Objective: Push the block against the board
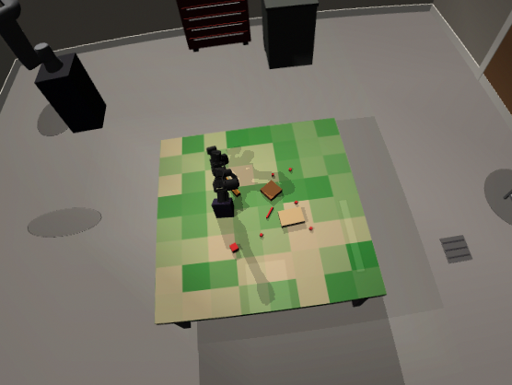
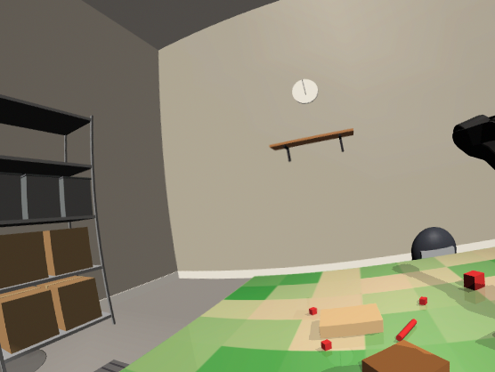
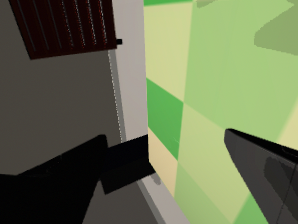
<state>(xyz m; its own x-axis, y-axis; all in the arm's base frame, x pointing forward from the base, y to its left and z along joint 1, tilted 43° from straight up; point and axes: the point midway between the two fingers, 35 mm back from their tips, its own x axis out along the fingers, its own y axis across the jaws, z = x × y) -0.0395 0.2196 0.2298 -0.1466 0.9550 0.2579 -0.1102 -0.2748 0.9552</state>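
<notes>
The brown square block point(image 1: 271, 190) point(image 2: 402, 358) lies flat on the table, turned like a diamond; its near part is cut off in the exterior view. The tan rectangular board point(image 1: 291, 216) point(image 2: 351, 321) lies flat, apart from the block, with a clear gap between them. Their sides are not parallel. My gripper point(image 1: 212, 150) point(image 3: 165, 137) is open and empty, its fingers wide apart in the wrist view. It is raised above the back left part of the table, well away from both parts. Neither part shows in the wrist view.
A red stick point(image 1: 270, 212) point(image 2: 406, 329) lies between block and board, towards the arm base point(image 1: 223, 208). Several small red cubes, including one point(image 1: 296, 203) point(image 2: 326, 344) beside the board, lie around. A larger red cube point(image 1: 234, 248) point(image 2: 474, 279) lies nearer the front. An orange piece point(image 1: 236, 192) lies beside the arm.
</notes>
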